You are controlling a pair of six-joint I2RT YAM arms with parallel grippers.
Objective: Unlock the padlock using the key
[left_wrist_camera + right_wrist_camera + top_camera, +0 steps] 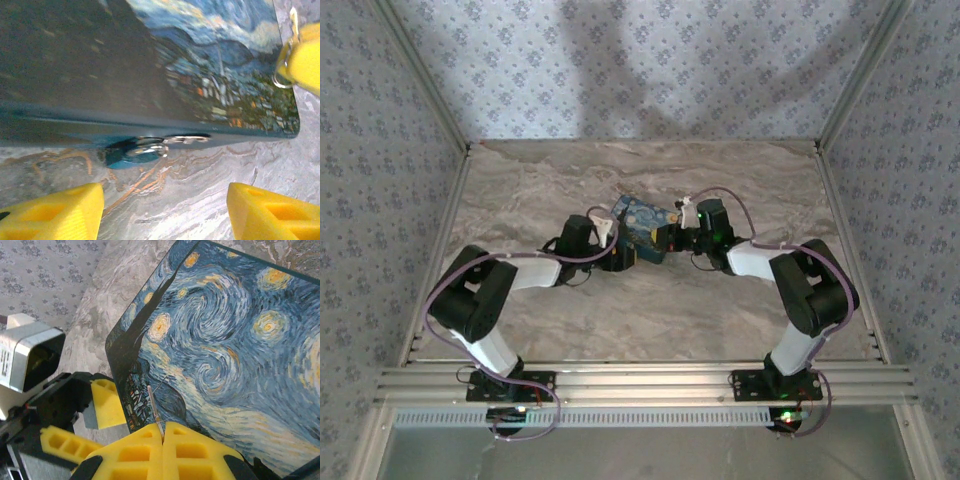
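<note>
Fingers [55, 215] of the left gripper [165, 200] stand spread with nothing between them, low over the marbled tabletop [200, 200] and facing the long edge of the painted box [210, 75]. Padlock [150, 147]: a small shiny metal piece at that edge, just beyond the gap between the left fingers and touching neither; its keyhole cannot be made out. Box lies flat mid-table between the two arms in the overhead view, with the left gripper at its near-left side and the right gripper [162, 432] at its right end. Right fingers are pressed together, pinching the key [155, 410], whose thin blade stands out past the pads over the lid. A wire ring [282, 70] hangs beside the right finger in the left wrist view. Judgement: key and padlock are apart, so the step in hand is bringing them together. Done well, the left fingers would close on the lock body to steady it, keyway turned toward the right arm. The blade should then approach in line with the slot, not at a slant. Markings: lid carries a swirling night-sky print, with no wording legible; marks on the white camera housing [25, 355] are too small to read.
</note>
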